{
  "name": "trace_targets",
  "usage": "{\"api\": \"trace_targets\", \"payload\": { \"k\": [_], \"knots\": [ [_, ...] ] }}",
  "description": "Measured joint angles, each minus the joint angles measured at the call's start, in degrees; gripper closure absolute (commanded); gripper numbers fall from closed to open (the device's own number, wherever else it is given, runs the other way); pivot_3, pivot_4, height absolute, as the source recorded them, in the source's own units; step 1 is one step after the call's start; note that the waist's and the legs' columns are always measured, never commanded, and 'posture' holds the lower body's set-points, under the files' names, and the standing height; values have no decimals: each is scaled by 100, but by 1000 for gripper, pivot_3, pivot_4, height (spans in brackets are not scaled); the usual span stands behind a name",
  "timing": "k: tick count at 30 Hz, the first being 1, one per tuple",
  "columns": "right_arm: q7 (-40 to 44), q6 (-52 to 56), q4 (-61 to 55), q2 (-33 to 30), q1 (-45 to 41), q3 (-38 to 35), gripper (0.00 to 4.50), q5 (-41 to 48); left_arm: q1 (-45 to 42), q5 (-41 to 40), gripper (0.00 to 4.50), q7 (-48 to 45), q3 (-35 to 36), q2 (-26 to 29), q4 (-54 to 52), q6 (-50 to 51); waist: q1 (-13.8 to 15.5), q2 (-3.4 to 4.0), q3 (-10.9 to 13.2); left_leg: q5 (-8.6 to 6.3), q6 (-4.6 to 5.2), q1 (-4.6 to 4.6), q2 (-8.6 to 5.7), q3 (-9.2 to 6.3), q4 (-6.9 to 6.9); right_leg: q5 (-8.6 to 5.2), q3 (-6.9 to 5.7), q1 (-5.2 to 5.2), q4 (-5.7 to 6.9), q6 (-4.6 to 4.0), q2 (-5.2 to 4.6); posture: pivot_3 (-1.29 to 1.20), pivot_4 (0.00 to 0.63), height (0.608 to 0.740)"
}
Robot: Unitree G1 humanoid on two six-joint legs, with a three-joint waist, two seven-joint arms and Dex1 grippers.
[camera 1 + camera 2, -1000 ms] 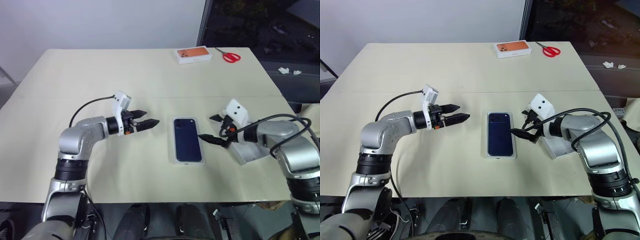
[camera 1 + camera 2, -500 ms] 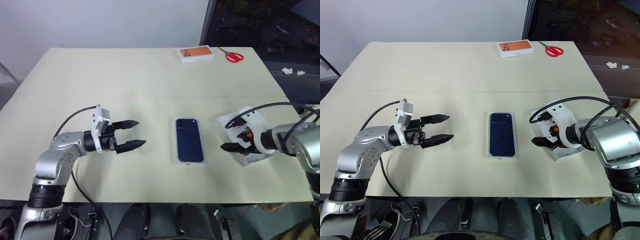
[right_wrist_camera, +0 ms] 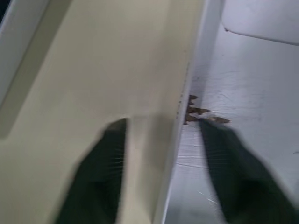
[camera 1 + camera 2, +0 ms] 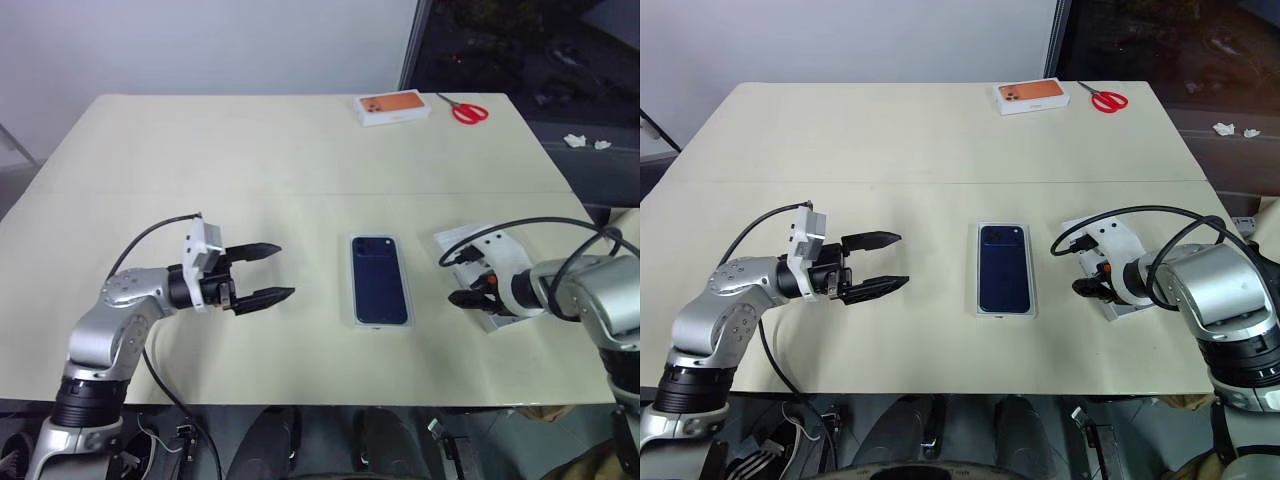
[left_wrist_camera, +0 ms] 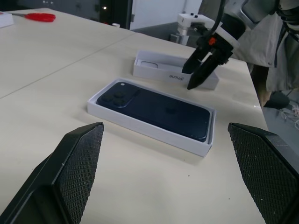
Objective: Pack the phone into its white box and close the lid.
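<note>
Straddling the lid [image 5: 175,70] wall, right hand [image 5: 200,70]

Silver arms, black cables, white wrist housings, black tool [image 4: 262,271] fingers, seemingly textured.

The phone [image 4: 379,278] lies flat, back up, inside the white box [image 5: 140,129] — mid-table before me. The lid [image 5: 163,71] rests open-side up, just right.
</note>
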Motion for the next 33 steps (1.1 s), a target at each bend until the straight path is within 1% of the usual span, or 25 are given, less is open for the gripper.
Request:
{"api": "trace_targets", "payload": {
  "k": [2, 8, 11, 12, 14, 16, 17, 18, 21, 23, 25, 26, 27, 29, 31, 33],
  "knots": [
    [-99, -1, 1, 16, 17, -29, 4455, -11, -19, -8, 0, 47, -27, 0, 0, 1, -1, 0, 0, 0, 0, 0, 0, 0, 1, 0, 0, 1, 0, 0, 0, 0, 150, 740],
    [-299, 3, 14, 197, 26, -132, 4455, 8, -160, -21, 0, 135, -42, 2, -2, 1, -25, -3, -2, 0, 0, 2, 1, 0, 3, 0, 0, 4, 1, 0, 4, 0, 150, 740],
    [-448, 5, 212, 721, -122, -402, 4455, 17, -169, -28, 0, 181, -41, 2, 0, 1, -79, -5, -2, 1, -1, 4, 3, 0, 3, 0, 3, 1, 8, 1, 8, 0, 150, 740],
    [-526, 5, 347, 995, -264, -576, 4455, 51, -170, -36, 0, 199, -28, 5, 4, 5, -114, -5, -2, 1, -2, 4, 4, 0, 2, 0, 2, 0, 10, 1, 10, 0, 150, 740],
    [-615, 5, 549, 1486, -640, -997, 4455, 157, -210, -77, 0, 247, -18, -7, 16, 23, -151, 2, 2, 3, -4, 3, 4, 1, 0, 1, 9, -6, 13, 2, 15, 0, 150, 740],
    [-755, 3, 832, 2035, -1168, -1674, 4455, 450, -254, -170, 0, 329, 43, -16, 22, 24, -150, 4, 3, 4, -6, 4, 7, 0, -4, 1, 8, -9, 16, 1, 20, 0, 150, 740],
    [-811, 4, 908, 2180, -1328, -1893, 4455, 577, -273, -191, 0, 348, 61, -19, 28, 29, -142, 4, 3, 4, -6, 3, 7, 0, -4, 1, 8, -10, 16, 1, 20, 0, 150, 740],
    [-907, 3, 1109, 2423, -1552, -2289, 4455, 826, -286, -247, 0, 365, 136, -15, 52, 39, -133, 4, 3, 4, -7, 2, 8, -2, -4, 1, 6, -10, 16, 1, 21, 0, 150, 740],
    [-1231, 3, 1575, 2892, -1932, -3002, 4455, 1808, -324, -289, 0, 403, 253, 41, 133, 57, -127, 5, 4, 4, -7, 0, 5, -1, -1, 1, 7, -8, 16, 0, 17, 0, 150, 740],
    [-1744, 3, 2007, 3200, -2142, -3440, 4455, 2871, -347, -380, 0, 425, 277, 41, 162, 65, -137, 5, 4, 5, -7, 0, 5, 0, -1, 2, 8, -8, 17, -1, 15, 0, 150, 740],
    [-2388, 2, 2387, 3418, -2177, -3652, 4455, 4070, -347, -448, 0, 450, 377, 40, 174, 71, -145, 5, 4, 5, -7, 0, 6, -1, -4, 2, 8, -10, 17, -1, 15, 0, 150, 740],
    [-2568, 2, 2439, 3529, -2146, -3671, 4455, 4430, -351, -471, 0, 459, 422, 42, 178, 71, -149, 7, 5, 5, -7, 0, 7, 0, -5, 2, 9, -12, 17, -1, 16, 0, 150, 740],
    [-2899, 3, 2473, 3689, -2054, -3657, 4455, 4989, -376, -495, 0, 467, 454, 43, 178, 67, -155, 10, 7, 5, -6, 0, 7, 0, -6, 2, 9, -14, 18, -1, 16, 0, 150, 740],
    [-3417, -39, 2441, 3921, -1720, -3504, 4455, 5880, -397, -507, 0, 475, 481, 50, 180, 54, -158, 10, 6, 5, -6, 0, 8, 0, -6, 2, 8, -12, 19, -1, 17, 0, 150, 740],
    [-4058, -362, 2378, 4056, -950, -2941, 4455, 6962, -387, -509, 0, 508, 532, 68, 181, 51, -152, 9, 5, 5, -5, -1, 7, 0, -3, 2, 8, -9, 19, -1, 16, 0, 150, 740],
    [-4589, -736, 2376, 4054, -383, -2343, 4455, 7767, -385, -515, 0, 546, 602, 75, 180, 50, -163, 16, 10, 5, -3, -3, 4, 5, 2, 2, 13, -12, 23, -1, 14, 0, 150, 740]
  ]
}}
